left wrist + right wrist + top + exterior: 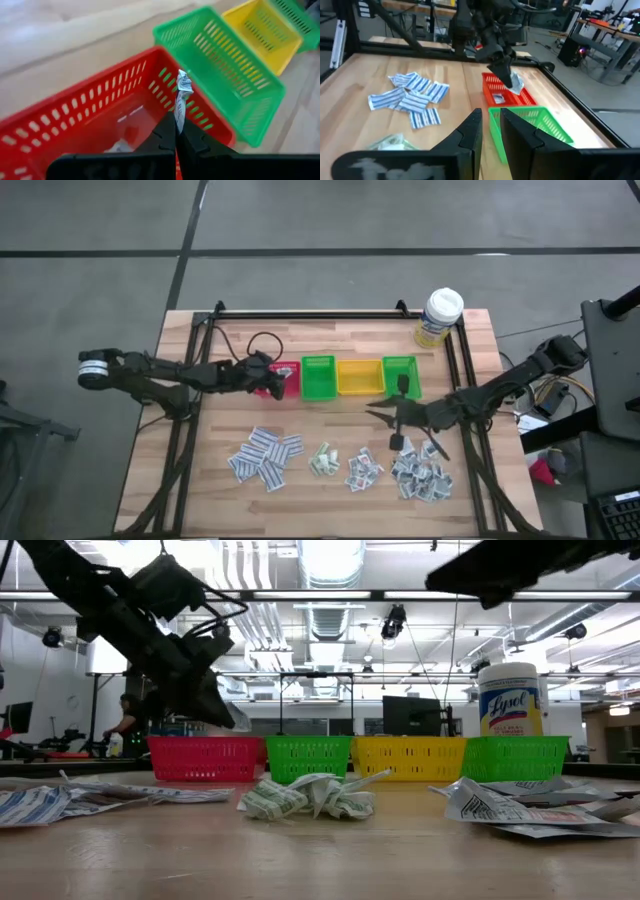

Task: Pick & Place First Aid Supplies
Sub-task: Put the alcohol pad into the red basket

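My left gripper (268,377) hangs over the red bin (287,381), at the left end of the row of bins, and is shut on a small white paper packet (181,97). The right wrist view shows that gripper (506,70) and the packet (516,82) above the bin. My right gripper (378,408) hovers in front of the yellow bin (359,377) and the right green bin (400,375), pointing toward the table's left. Its fingers (470,131) stand a little apart with nothing between them. More first aid supplies lie in piles (265,455) (420,476) on the table's near half. My left gripper pinches the white packet between its two fingertips (169,131). The packet's crumpled free end (183,84) sticks out past the tips. The fingers slant down from the table's left. The packet is lifted clear, above the inside of the red bin.
A green bin (318,378) stands between the red and yellow ones. A white-capped bottle with a yellow label (440,316) stands at the far right. Two smaller heaps of packets (325,459) (364,471) lie between the big piles. A black cable (262,343) loops behind the red bin.
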Robot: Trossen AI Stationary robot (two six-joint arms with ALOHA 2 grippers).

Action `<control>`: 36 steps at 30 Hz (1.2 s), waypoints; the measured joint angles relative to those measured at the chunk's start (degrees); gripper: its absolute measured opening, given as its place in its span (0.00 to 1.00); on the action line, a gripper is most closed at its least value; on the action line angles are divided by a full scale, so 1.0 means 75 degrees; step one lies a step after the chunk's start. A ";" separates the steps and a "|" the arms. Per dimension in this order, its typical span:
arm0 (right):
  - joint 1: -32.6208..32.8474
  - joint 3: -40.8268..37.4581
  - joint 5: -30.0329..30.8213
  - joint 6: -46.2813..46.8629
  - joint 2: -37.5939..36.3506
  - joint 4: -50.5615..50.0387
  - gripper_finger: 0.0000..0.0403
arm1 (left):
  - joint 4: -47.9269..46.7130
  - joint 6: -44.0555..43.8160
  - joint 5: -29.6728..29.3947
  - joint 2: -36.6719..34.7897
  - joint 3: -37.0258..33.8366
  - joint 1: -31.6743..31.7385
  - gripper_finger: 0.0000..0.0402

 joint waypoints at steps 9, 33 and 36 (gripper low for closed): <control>0.0069 -0.0271 -0.0510 -0.0015 -0.0635 0.0034 0.18 | -0.0824 -0.0321 0.0099 -0.0012 0.0146 0.0031 0.00; 0.0169 -0.0283 -0.0695 -0.0016 -0.0769 0.0018 0.16 | -0.0946 -0.0024 0.0133 -0.0009 0.0130 0.0151 0.02; 0.0169 -0.0283 -0.0695 -0.0006 -0.0769 0.0018 0.16 | -0.0946 0.0017 0.0122 -0.0009 0.0128 0.0151 0.07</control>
